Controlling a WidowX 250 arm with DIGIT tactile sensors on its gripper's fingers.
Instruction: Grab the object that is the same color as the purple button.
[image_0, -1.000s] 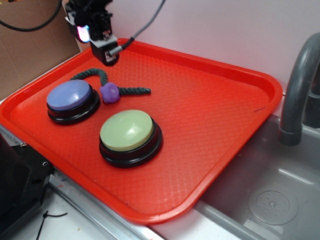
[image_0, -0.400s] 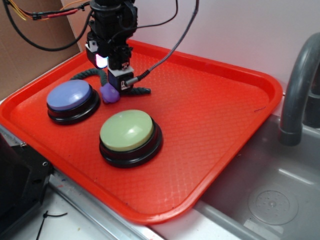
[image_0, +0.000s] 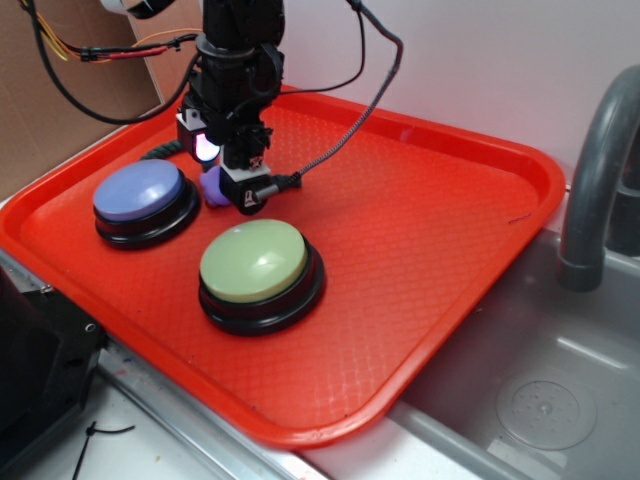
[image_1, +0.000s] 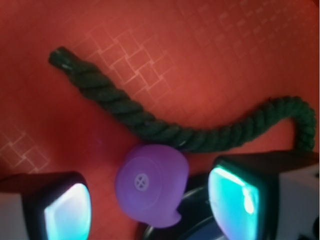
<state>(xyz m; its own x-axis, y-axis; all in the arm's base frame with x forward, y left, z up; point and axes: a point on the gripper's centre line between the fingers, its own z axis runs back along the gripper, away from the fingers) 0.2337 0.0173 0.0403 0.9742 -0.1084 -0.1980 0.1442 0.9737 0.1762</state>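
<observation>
Black gripper (image_0: 222, 185) low over the red plastic tray (image_0: 420, 230), fingers (image_1: 65, 207) spread apart either side of the small purple knobbly ball (image_1: 150, 186) by a dark green twisted rope (image_1: 165, 127), just beside the lavender-purple dome button (image_0: 140, 190); nothing clamped.

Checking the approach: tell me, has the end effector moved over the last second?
Yes. The end effector has come straight down to the purple ball, beside the purple button.
</observation>
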